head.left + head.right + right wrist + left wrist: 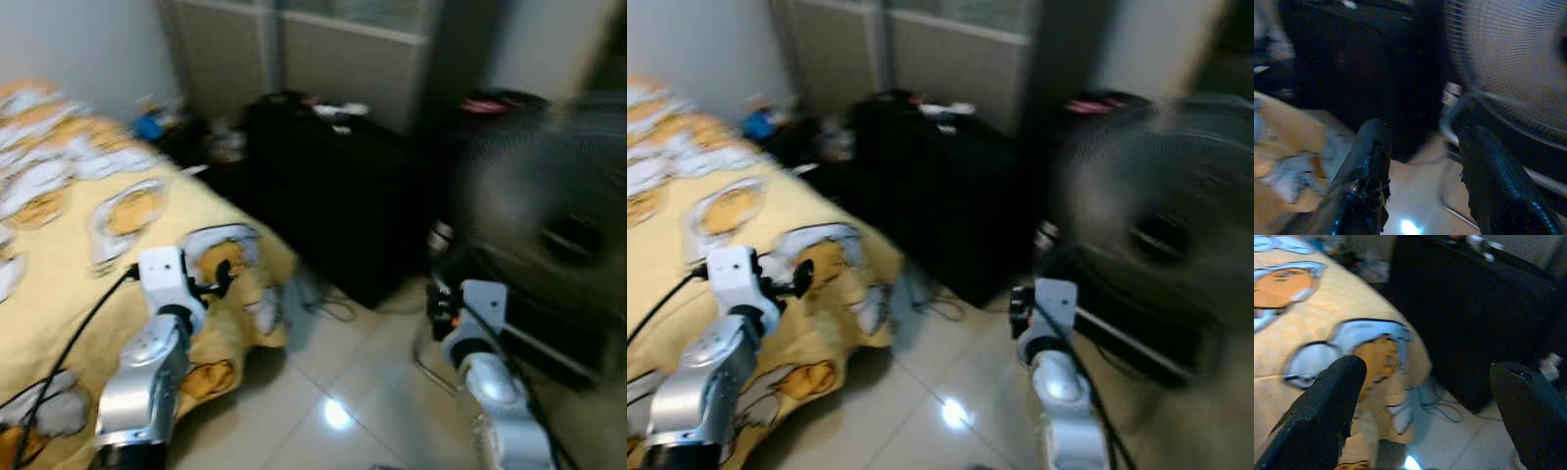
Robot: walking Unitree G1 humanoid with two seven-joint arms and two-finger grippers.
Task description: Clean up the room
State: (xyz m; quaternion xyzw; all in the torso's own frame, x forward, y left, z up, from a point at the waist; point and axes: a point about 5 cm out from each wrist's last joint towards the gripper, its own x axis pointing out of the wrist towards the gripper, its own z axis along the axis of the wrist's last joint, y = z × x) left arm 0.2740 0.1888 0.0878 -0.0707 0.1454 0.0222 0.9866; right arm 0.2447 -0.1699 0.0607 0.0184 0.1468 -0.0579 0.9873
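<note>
All frames motion-blurred. Fan (549, 230) is a grey smear, cut off by the right edge. Small items on the black cabinet (333, 186) and clutter by the far wall (162, 122) too blurred to identify. Bed (59, 284) cut off at left and bottom edges. Cords on the floor (333, 308) indistinct.

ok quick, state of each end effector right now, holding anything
left end effector: open, holding nothing, over the corner of the yellow bedspread.
right end effector: open, holding nothing, near the fan.
</note>
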